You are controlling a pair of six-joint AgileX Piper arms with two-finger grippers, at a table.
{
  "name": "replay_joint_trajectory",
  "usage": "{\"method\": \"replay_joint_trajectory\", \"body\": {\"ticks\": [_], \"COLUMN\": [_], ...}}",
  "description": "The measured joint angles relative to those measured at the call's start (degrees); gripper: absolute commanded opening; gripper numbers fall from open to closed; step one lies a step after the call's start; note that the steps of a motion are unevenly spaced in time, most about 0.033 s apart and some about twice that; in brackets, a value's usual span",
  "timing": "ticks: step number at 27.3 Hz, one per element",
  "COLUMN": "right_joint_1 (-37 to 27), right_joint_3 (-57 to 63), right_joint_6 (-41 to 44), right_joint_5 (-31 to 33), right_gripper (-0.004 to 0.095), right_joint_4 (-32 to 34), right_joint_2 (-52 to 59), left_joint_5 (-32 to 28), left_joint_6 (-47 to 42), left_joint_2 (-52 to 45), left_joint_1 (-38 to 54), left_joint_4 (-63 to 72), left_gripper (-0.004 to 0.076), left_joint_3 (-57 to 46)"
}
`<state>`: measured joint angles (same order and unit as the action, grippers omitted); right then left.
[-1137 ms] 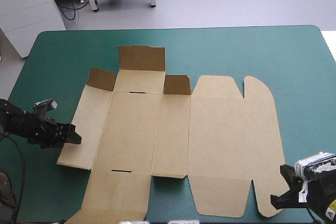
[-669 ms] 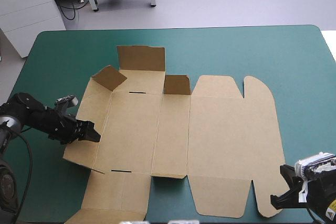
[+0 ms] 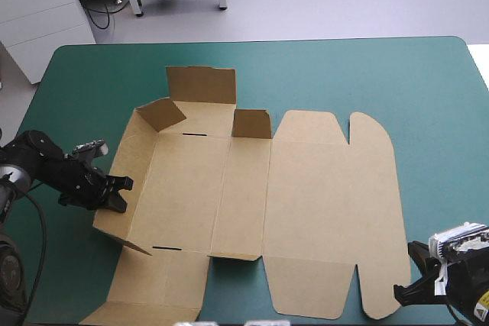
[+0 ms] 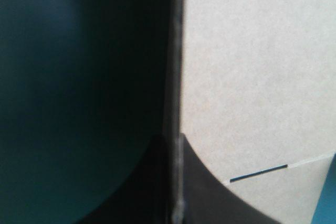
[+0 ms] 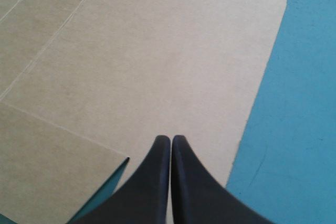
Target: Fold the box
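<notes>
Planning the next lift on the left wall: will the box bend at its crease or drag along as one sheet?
The box probably hinges at its scored lines: the wall gripped by the left gripper stands raised while the base lies flat. Its edge looks thin, so it is likely light and may slide on the teal-green cover.

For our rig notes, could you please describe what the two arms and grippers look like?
The left arm is black and jointed; the right arm is black with a yellow marking. Left gripper and right gripper each have two broad black fin-shaped fingers.
</notes>
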<state>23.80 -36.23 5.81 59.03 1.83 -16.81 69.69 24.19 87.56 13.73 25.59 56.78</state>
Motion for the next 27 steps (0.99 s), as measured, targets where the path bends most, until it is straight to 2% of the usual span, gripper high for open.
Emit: {"method": "replay_joint_trajectory", "body": {"ticks": [6,18,23,27], "right_joint_1": [0.00,0.00,0.00,0.00], "right_joint_3": [0.00,0.00,0.00,0.00], "right_joint_6": [0.00,0.00,0.00,0.00], "right_joint_5": [1.32,1.70,1.70,1.65], "right_gripper": [-0.0008,-0.0008,-0.0008,-0.0008], "right_joint_4": [-0.01,-0.01,-0.19,-0.79], "right_joint_2": [0.00,0.00,0.00,0.00], "left_joint_5": [0.35,1.07,-2.89,-8.63], "left_joint_6": [-5.72,-2.25,-2.84,-3.33], "left_joint_2": [-0.34,3.02,5.14,5.58], "left_joint_1": [-11.66,-35.70,-42.56,-47.13], "left_joint_4": [-18.56,-43.88,-56.29,-64.23], "left_gripper": [-0.0032,-0.0032,-0.0032,-0.0032], "left_joint_3": [13.83,27.43,27.77,27.82]}}
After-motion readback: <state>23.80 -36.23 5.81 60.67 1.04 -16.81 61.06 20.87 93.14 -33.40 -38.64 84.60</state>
